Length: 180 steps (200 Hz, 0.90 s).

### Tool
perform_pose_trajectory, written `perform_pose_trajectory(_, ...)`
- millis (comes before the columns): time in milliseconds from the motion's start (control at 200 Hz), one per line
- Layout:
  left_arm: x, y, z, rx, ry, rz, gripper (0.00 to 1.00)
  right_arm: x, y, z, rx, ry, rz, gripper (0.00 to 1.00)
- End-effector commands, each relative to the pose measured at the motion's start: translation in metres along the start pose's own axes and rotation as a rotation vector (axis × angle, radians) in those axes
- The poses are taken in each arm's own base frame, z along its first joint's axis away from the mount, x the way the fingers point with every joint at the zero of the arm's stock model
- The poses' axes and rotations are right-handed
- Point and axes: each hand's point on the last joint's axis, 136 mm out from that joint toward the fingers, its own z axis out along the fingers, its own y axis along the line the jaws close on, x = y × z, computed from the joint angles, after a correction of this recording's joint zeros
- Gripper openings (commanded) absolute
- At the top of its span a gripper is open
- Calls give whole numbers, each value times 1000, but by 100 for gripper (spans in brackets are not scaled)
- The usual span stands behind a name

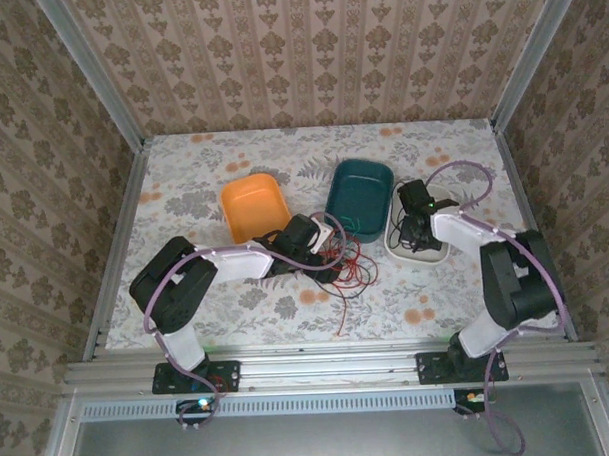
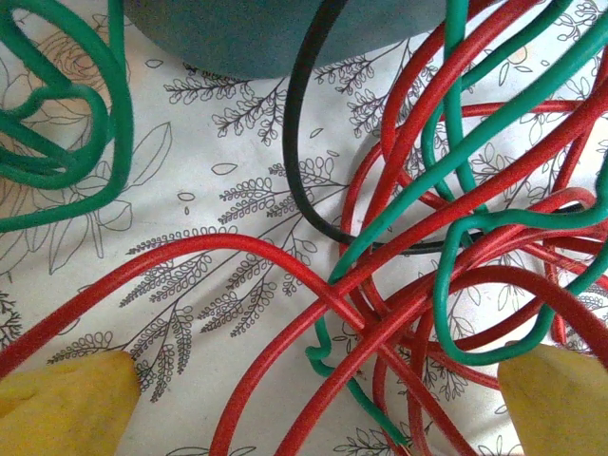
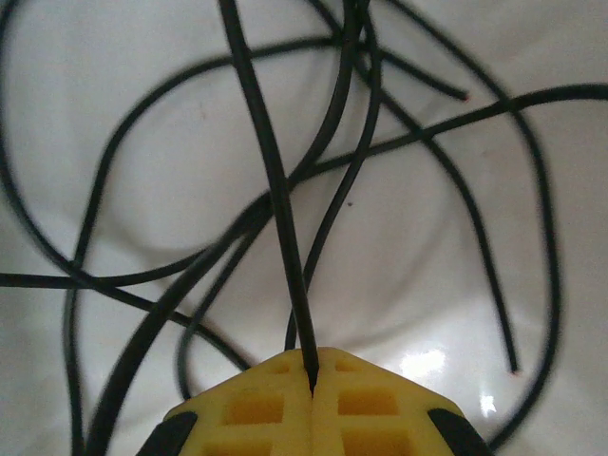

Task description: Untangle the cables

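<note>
A tangle of red, green and one black cables lies on the flowered table, seen close in the left wrist view. My left gripper stands open just above it, yellow fingertips far apart on either side, with red strands between them. From the top view the tangle lies in front of the teal tray, under my left gripper. My right gripper is shut on a thin black cable over the white tray, where more black cables lie in loose loops.
An orange tray and a teal tray stand behind the tangle; the white tray stands to the right of them. The teal tray's wall is close ahead of my left gripper. Metal rails edge the table.
</note>
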Motion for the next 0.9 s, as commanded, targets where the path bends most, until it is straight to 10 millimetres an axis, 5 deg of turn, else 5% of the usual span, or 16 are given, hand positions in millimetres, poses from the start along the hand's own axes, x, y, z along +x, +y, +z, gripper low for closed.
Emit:
perform_pose_trajectory(0, 3, 1, 8, 6, 32, -8, 100, 3, 3, 5, -17, 56, 4, 0)
perform_pose_trajectory(160, -8, -1, 3, 9, 8, -1, 100, -13, 3, -7, -36, 6, 10, 0)
perform_pose_trajectory(425, -25, -1, -5, -1, -38, 4, 100, -41, -6, -65, -78, -139, 36, 45)
perform_pose_trajectory(670, -35, -5, -12, 15, -75, -1, 100, -48, -8, -116, -186, -281, 82, 61)
perform_pose_trajectory(785, -37, -4, -16, 16, -92, -8, 100, -34, 25, -131, -336, -301, -14, 61)
perform_pose_trajectory(895, -39, -2, -19, 19, -105, -25, 100, 9, 77, -140, -555, -227, -209, 57)
